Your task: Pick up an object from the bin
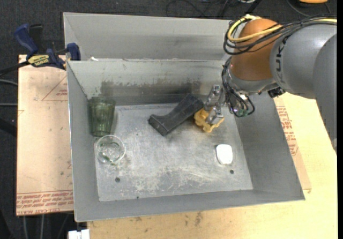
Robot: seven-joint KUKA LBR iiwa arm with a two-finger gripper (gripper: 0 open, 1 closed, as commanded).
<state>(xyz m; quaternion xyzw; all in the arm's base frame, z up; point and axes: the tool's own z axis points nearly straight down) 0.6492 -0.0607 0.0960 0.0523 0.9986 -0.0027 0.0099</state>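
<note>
small yellow object [202, 120], gripper [216, 117] touching it

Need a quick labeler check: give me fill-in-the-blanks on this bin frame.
1. The small thing at the gripper is coloured ____.
2. The green glass stands upright at the ____ side of the bin.
3. The lump lying alone near the bin's right wall is coloured ____.
Missing words: yellow; left; white.
</note>
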